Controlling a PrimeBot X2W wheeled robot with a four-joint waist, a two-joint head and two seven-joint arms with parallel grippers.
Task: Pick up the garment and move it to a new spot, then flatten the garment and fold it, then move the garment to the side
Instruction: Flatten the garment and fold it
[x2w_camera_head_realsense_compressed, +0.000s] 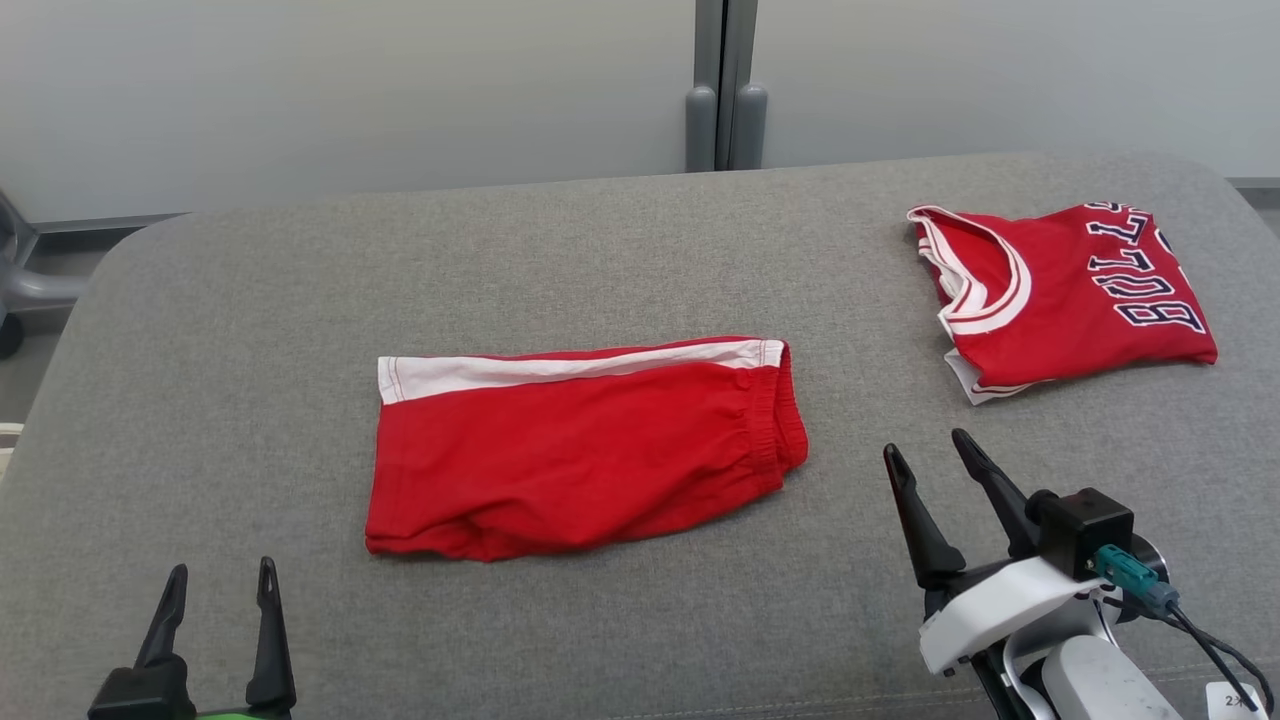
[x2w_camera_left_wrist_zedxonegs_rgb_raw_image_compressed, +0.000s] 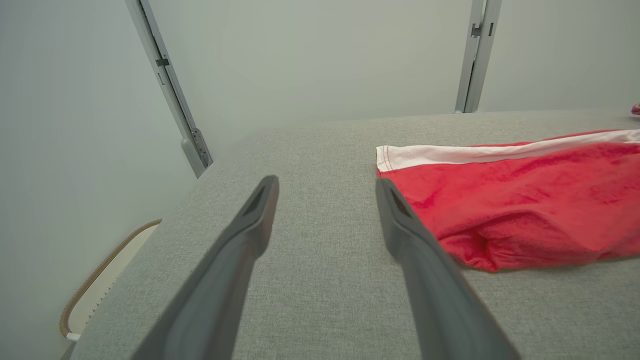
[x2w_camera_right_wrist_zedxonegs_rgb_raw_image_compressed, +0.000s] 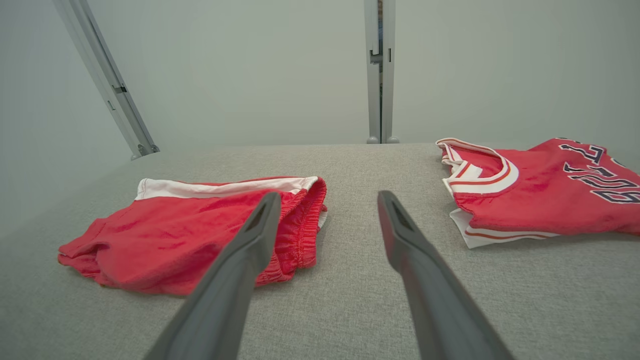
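- Red shorts (x2w_camera_head_realsense_compressed: 585, 445) lie folded in half at the middle of the grey padded table (x2w_camera_head_realsense_compressed: 640, 250). Their white side stripe (x2w_camera_head_realsense_compressed: 560, 368) runs along the far edge, and the gathered waistband (x2w_camera_head_realsense_compressed: 775, 420) is at the right end.
- A folded red jersey (x2w_camera_head_realsense_compressed: 1070, 300) sits well apart at the far right of the table.
- The left gripper (x2w_camera_head_realsense_compressed: 222, 566) hovers at the near left, jaws spread and empty, near the shorts' left end but not touching it.
- The right gripper (x2w_camera_head_realsense_compressed: 926, 443) hangs at the near right, jaws likewise spread and holding nothing, just beside the waistband and apart from it.
- The shorts look like light, soft cloth: limp, and likely to sag and fall out of their fold if lifted by one point.
- The best holds appear to be both ends at once. The right gripper would take the thick elastic waistband and the left the doubled hem corner, each pinching through all layers so the fold travels intact.
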